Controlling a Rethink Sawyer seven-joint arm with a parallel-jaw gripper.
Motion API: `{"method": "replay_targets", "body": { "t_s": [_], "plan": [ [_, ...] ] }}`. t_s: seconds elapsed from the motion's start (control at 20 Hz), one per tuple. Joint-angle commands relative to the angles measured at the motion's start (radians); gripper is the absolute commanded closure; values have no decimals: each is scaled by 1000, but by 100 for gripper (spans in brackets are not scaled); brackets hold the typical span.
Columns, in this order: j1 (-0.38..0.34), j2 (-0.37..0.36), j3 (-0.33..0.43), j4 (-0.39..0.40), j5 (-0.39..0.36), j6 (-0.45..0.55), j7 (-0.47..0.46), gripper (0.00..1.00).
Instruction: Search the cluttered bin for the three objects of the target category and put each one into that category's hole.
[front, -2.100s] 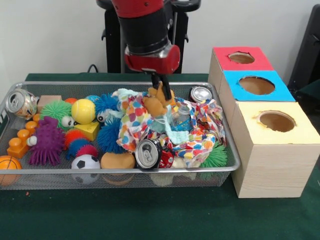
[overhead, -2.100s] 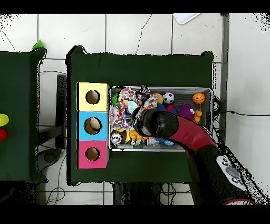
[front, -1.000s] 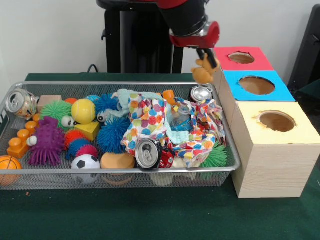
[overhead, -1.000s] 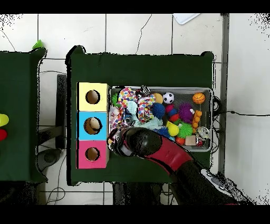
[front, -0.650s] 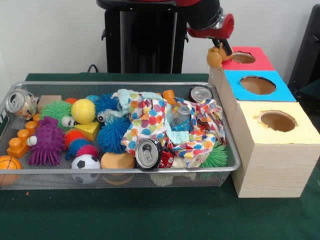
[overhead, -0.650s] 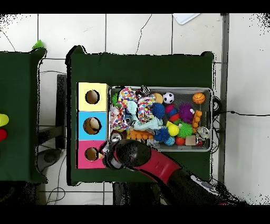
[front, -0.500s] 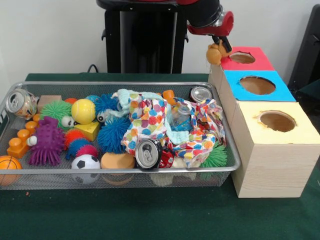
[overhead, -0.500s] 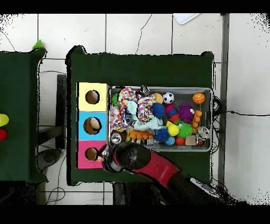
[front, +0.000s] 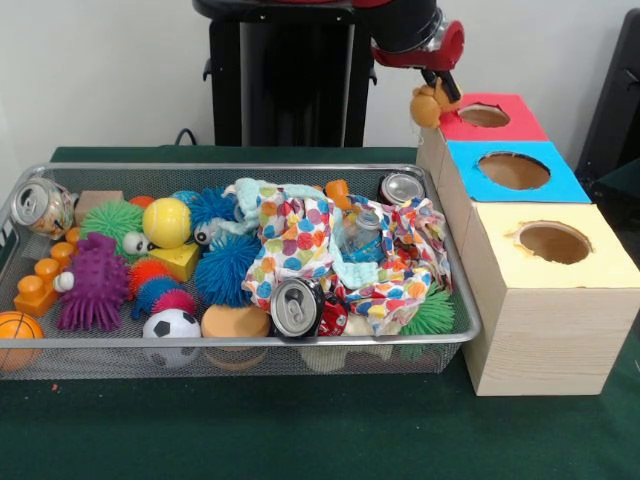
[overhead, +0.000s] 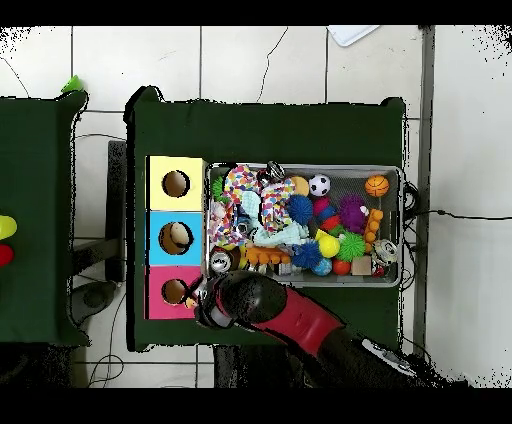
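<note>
My gripper (front: 441, 86) is shut on a small orange plush toy (front: 427, 104), which dangles in the air just left of the red-topped box (front: 520, 124), level with its top. The red box's round hole (front: 483, 115) lies a little to the right of the toy. From above, the arm's end (overhead: 215, 297) covers the edge of the red box (overhead: 160, 306) beside its hole (overhead: 175, 291), and part of the toy shows there. The wire bin (front: 240, 345) below and to the left is full of clutter.
Blue-topped box (front: 560, 186) and yellow-topped box (front: 598, 262) stand in a row in front of the red one. The bin holds a dotted cloth (front: 300, 240), drink cans (front: 296, 306), spiky balls (front: 96, 282), a soccer ball (front: 171, 324) and orange blocks (front: 38, 284).
The gripper lifted the orange plush toy out of the bin's middle and carried it up and right to the red box's edge. Over the last half second it barely moved.
</note>
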Motion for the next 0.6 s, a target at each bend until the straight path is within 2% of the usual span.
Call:
{"method": "replay_targets", "body": {
  "t_s": [0.05,0.3,0.5,0.55,0.6],
  "plan": [
    [-14,3,11,25,73,98,164,100],
    [0,-121,26,71,133,181,218,100],
    [22,-219,5,66,151,297,236,100],
    [31,-181,-19,44,133,288,232,100],
    [34,-197,-27,37,130,312,235,100]
  ]
}}
